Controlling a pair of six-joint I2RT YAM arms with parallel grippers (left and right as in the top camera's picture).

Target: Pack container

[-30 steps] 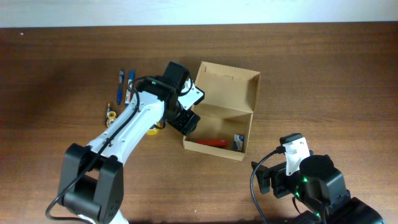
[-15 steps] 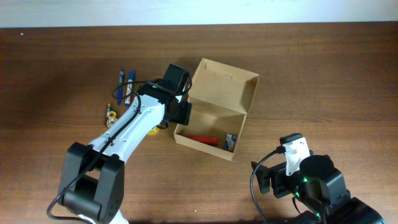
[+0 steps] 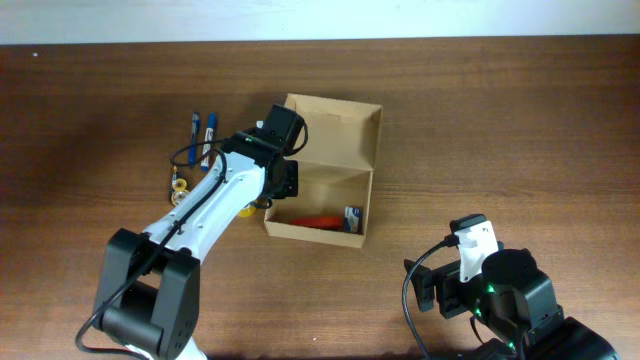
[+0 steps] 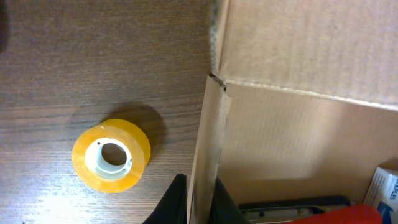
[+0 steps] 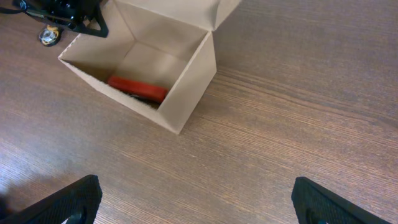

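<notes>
overhead, the container [image 3: 330, 192] sits near the middle of the worktop [image 3: 520, 120], open, with its flap lid [image 3: 335, 125] standing up along the far side. inside, a red item [image 3: 318, 221] and a small white-and-blue packet [image 3: 352, 214] lie against the near wall. my left pincer [image 4: 198, 200] is clenched on the container's left wall, one finger inside and one outside, as the left wrist view shows. a yellow tape roll [image 4: 111, 155] lies flat on the wood just beside that wall, not touching it. two blue pens [image 3: 211, 130] lie farther left. my right pincer [image 5: 199, 208] hangs released, its fingers [image 5: 68, 202] spread wide, well apart from the container at the near right of the worktop.
</notes>
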